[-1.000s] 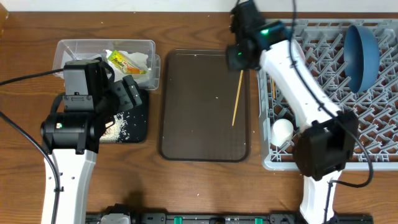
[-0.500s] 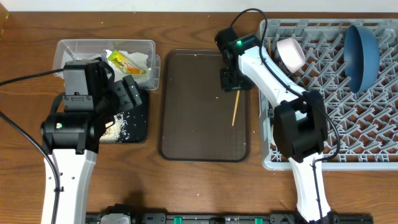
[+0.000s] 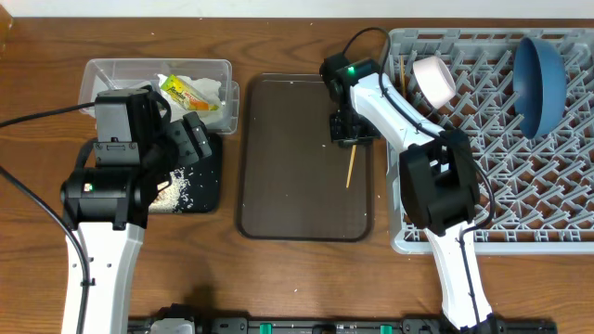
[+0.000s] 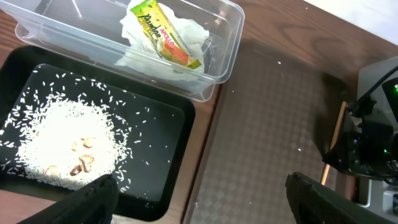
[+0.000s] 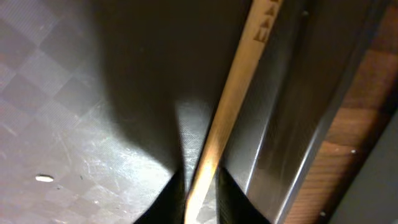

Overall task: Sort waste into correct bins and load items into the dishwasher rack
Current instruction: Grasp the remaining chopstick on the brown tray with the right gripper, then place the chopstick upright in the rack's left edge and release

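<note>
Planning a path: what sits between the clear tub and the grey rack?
The brown tray, with a chopstick lying on it; the overhead view shows this.

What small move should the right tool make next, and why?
Probably a short straight lift: the right tool seems to pinch the chopstick lying on the brown tray beside its raised rim, which it must clear before going toward the rack.

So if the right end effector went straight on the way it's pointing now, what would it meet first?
The right end effector points down with its fingertips pinching the wooden chopstick, so the first thing ahead is the brown serving tray under it. It looks almost touching, though depth is hard to judge.
</note>
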{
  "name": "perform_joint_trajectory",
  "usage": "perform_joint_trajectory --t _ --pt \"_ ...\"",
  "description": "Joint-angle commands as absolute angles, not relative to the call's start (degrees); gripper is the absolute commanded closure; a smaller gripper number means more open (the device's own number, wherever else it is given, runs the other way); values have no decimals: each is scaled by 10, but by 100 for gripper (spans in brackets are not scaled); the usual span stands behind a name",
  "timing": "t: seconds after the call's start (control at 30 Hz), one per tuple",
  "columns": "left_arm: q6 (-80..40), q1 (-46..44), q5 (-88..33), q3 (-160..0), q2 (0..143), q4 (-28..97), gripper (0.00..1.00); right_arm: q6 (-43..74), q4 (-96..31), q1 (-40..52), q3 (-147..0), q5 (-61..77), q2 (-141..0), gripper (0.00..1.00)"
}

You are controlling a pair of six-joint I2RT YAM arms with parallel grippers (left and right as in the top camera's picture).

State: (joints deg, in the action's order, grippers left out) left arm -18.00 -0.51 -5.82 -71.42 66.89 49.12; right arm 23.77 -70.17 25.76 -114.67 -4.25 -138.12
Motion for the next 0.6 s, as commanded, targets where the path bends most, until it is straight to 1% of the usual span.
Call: perform_joint_trajectory --t 0.0,0.03,0.13,0.3,0.37,0.57 --pt "-177 -3 -54 -727 670 493 11 244 -696 262 -1145 -44 -1398 96" --pt "-177 -3 -54 -727 670 493 11 244 -696 263 -1145 -44 -1398 99" --pt "-177 -3 -54 -727 670 493 11 239 -696 263 -1146 -38 -1397 99" --pt "-177 -3 -54 -727 670 493 11 178 -703 253 -1174 16 -1369 99" --pt "-177 -3 -54 -727 670 493 11 155 -712 247 -1195 33 -1341 99" --pt "-177 -3 -54 -727 670 493 11 92 -735 205 -1258 20 -1221 99"
